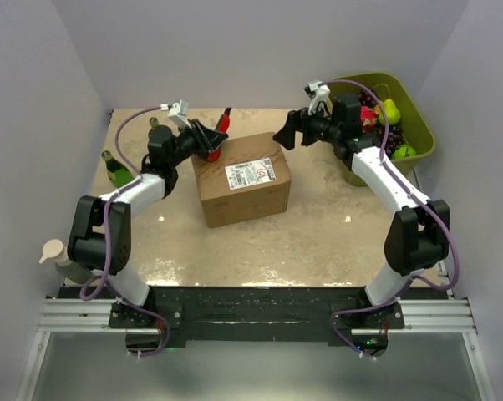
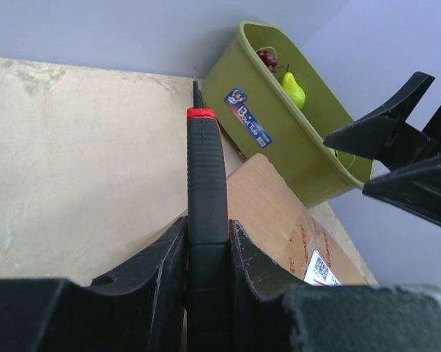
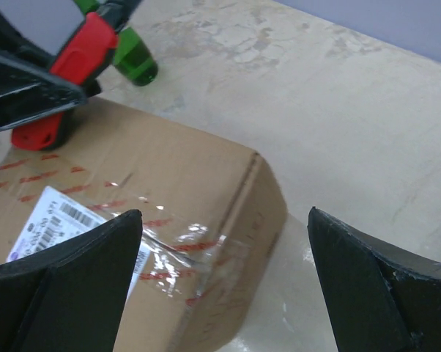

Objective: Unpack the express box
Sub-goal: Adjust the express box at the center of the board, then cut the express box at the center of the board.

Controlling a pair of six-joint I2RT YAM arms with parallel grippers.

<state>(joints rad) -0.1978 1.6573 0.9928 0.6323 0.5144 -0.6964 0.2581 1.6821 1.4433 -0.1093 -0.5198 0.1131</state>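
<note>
The express box (image 1: 243, 188) is a brown carton with a white label (image 1: 250, 173) and clear tape on top, standing mid-table with its flaps down. My left gripper (image 1: 206, 142) is shut on a black-and-red cutter tool (image 1: 221, 129) over the box's back left corner. In the left wrist view the tool (image 2: 206, 169) stands upright between the jaws of the left gripper (image 2: 207, 238), above the box (image 2: 279, 213). My right gripper (image 1: 287, 132) hangs open over the back right corner. The right wrist view shows the right gripper (image 3: 224, 212) wide apart above the taped box (image 3: 154, 176).
An olive-green tub (image 1: 420, 121) with fruit stands at the back right, also seen as the tub (image 2: 294, 139) in the left wrist view. Green bottles (image 1: 118, 171) stand at the left, one bottle (image 3: 136, 62) behind the left gripper. A white cup-like object (image 1: 53, 251) sits at the left edge.
</note>
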